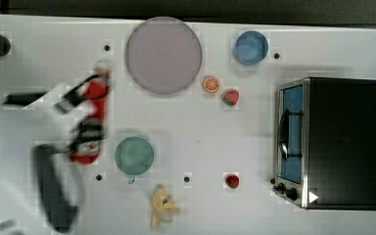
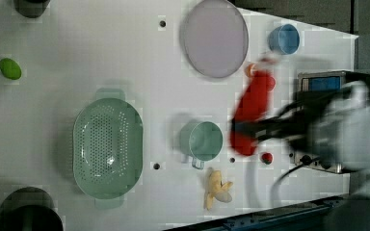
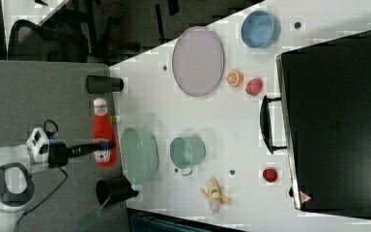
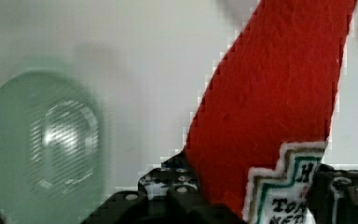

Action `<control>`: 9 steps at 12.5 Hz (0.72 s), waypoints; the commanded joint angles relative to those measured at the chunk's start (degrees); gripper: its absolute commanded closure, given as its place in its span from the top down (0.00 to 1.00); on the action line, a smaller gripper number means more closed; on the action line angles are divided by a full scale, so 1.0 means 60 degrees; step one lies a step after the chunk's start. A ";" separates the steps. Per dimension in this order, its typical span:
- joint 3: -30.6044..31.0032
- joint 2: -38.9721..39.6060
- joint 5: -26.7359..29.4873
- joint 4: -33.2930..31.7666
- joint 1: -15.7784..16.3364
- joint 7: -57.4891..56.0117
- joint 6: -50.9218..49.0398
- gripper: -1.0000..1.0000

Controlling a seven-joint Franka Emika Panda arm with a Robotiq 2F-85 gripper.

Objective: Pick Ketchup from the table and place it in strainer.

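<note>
Wrist view, closest: gripper [image 4: 247,196] is clamped on the ketchup [image 4: 270,107], black fingers [image 4: 177,186] pressing both sides at the label, whose print is cut off at the frame edge. The blurred mint shape behind it is the strainer.

Right view: bottle held off the table [image 3: 251,125], white cap toward the right view's top, just beside the strainer [image 3: 138,155], on the right view's left.

Left view: bottle is motion-smeared, cap hard to make out; strainer sits well apart across the green cup [image 2: 202,140]. The perforated bottom is clear here.

Top view: arm and bottle are blurred, near the cup, with the grey-lilac plate [image 1: 163,55] and toaster oven [image 1: 340,143] farther off.
</note>
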 commanded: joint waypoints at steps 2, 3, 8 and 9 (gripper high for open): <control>0.1412 0.1183 0.0018 -0.0198 0.0348 0.3668 0.1604 0.62; 0.1717 0.1628 0.0008 -0.0209 0.0408 0.4386 0.2139 0.62; 0.2057 0.3871 -0.0247 -0.0203 0.0816 0.5583 0.4012 0.98; 0.2051 0.3987 -0.0247 -0.0186 0.0789 0.5585 0.4208 1.00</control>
